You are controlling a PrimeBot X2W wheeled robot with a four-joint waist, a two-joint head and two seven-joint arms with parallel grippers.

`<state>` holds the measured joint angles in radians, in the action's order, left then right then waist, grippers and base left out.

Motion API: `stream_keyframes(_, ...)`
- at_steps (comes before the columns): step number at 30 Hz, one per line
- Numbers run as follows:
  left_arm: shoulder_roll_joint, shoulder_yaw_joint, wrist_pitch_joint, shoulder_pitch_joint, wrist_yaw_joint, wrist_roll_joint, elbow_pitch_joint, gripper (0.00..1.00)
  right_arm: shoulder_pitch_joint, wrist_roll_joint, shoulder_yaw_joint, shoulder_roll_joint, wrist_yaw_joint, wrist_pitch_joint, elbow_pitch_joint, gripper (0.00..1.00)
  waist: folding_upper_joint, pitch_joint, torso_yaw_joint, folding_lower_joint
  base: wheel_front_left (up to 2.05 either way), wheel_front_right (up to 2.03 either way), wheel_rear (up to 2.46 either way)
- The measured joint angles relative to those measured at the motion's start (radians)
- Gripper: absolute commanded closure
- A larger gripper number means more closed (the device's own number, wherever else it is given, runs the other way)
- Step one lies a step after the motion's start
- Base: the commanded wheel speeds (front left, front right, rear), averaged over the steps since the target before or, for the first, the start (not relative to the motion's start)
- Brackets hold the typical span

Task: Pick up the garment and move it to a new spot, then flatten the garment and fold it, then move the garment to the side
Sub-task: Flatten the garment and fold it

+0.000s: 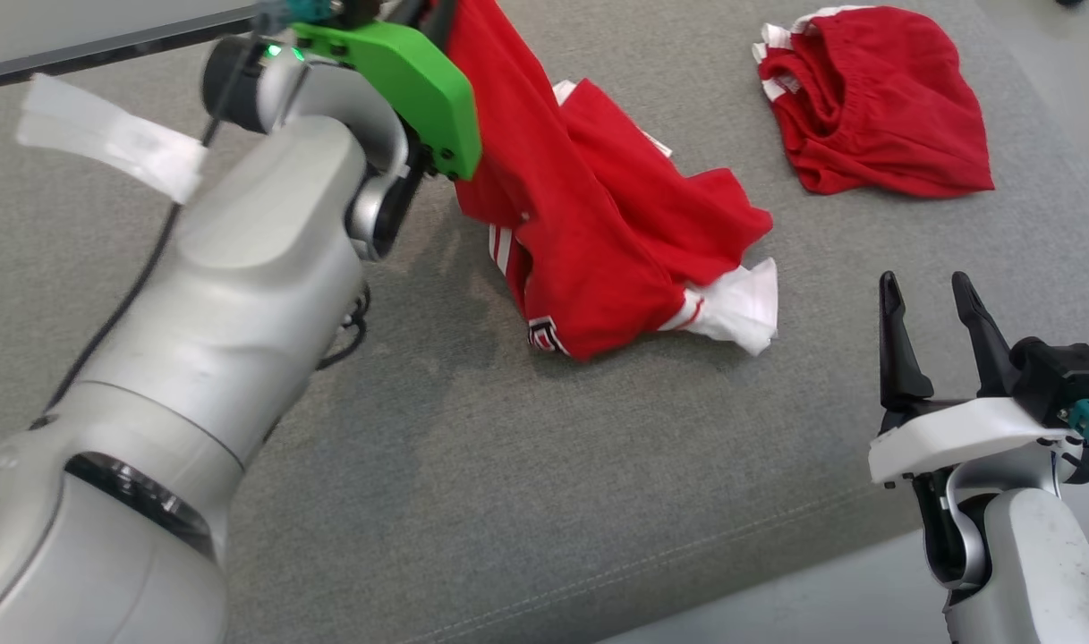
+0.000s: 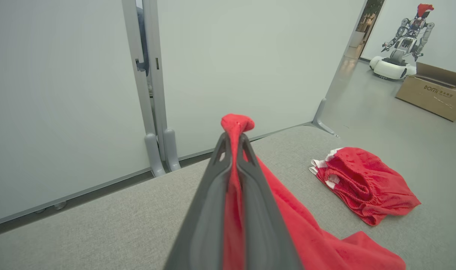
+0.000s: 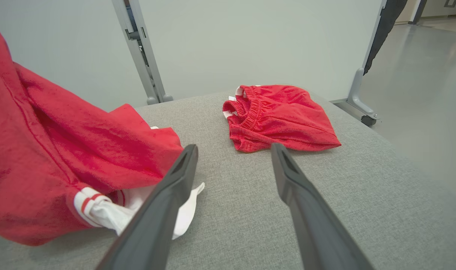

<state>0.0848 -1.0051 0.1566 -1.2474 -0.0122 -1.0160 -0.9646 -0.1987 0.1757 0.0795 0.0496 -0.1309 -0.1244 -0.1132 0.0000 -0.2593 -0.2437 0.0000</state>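
**patch_92:** ok so what's the left gripper point(image 2: 233, 137) got hold of here?

**loomy:** It's clamped tight on the red garment point(image 1: 589, 241). The fingers are pressed together with a strip of cloth squeezed between them, and a little knob of fabric pokes out past the tips. The left wrist view shows it best. In the head view the arm reaches up and away, with a green bracket point(image 1: 401, 80) at the wrist, and the cloth hangs down from there.

**patch_92:** is the whole thing off the surface then?

**loomy:** Nope. The top end is pulled up, but the lower part lies crumpled around the middle of the grey padded surface point(image 1: 544, 465). There's a white-striped hem and a white flap at its near right end.

**patch_92:** and the right gripper point(image 1: 924, 284)?

**loomy:** Spread wide, nothing in it. It's at the near right edge of the surface, close to that white flap but apart from it.

**patch_92:** what's the other red thing?

**loomy:** That's a second red piece point(image 1: 875, 98) with an elastic waistband, bunched up at the far right, well apart from the garment. Behind it all is a white partition point(image 2: 250, 56). Off on the floor there's a cardboard box point(image 2: 432, 95) and another robot point(image 2: 400, 48).
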Motion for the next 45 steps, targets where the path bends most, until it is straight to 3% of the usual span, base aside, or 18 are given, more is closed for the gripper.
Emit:
stream_keyframes(10,0.186,0.132,0.1,-0.025,0.02,-0.014,0.04,1.0,0.015,-0.021,0.054,-0.001,0.0,0.026,0.055,0.0,-0.0001,0.03,0.121,0.0,0.0,0.0,0.0)
stream_keyframes(17,0.278,0.311,0.105,0.212,-0.022,-0.002,0.234,1.0,0.041,-0.022,0.068,-0.001,0.0,0.044,0.081,0.0,-0.0001,0.051,0.207,0.0,0.0,0.0,0.0)
stream_keyframes(26,0.259,0.565,0.105,0.608,-0.092,0.107,0.451,1.0,0.049,-0.018,0.036,0.0,0.0,0.071,0.081,0.0,-0.0001,0.058,0.281,0.0,0.0,0.0,0.0)
stream_keyframes(28,0.215,0.654,0.105,0.719,-0.093,0.168,0.471,1.0,0.049,-0.013,0.0,-0.001,0.0,0.079,0.066,0.0,-0.0001,0.057,0.286,0.0,0.0,0.0,0.0)
stream_keyframes(34,0.157,0.737,0.105,0.782,-0.072,0.21,0.439,0.98,0.05,0.001,-0.071,0.0,0.0,0.089,0.04,0.0,-0.0001,0.057,0.272,0.0,0.0,0.0,0.0)
stream_keyframes(37,0.134,0.767,0.105,0.799,-0.062,0.23,0.422,0.8,0.052,0.013,-0.113,0.0,0.0,0.094,0.019,0.0,-0.0001,0.057,0.268,0.0,0.0,0.0,0.0)
stream_keyframes(38,0.125,0.777,0.105,0.806,-0.061,0.236,0.413,0.69,0.052,0.024,-0.126,0.0,0.0,0.096,0.009,0.0,0.0,0.057,0.269,0.0,0.0,0.0,0.0)
stream_keyframes(39,0.118,0.786,0.105,0.811,-0.059,0.239,0.405,0.53,0.052,0.032,-0.139,-0.001,0.0,0.096,0.0,0.0,0.0,0.057,0.27,0.0,0.0,0.0,0.0)
stream_keyframes(41,0.11,0.799,0.105,0.817,-0.058,0.246,0.381,0.0,0.052,0.041,-0.158,-0.001,0.0,0.096,-0.017,0.0,0.0,0.058,0.273,0.0,0.0,0.0,0.0)
stream_keyframes(45,0.088,0.774,0.086,0.828,-0.048,0.26,0.3,0.0,0.049,0.046,-0.18,0.0,0.0,0.096,-0.049,0.0,0.0,0.061,0.291,0.0,0.0,0.0,0.0)
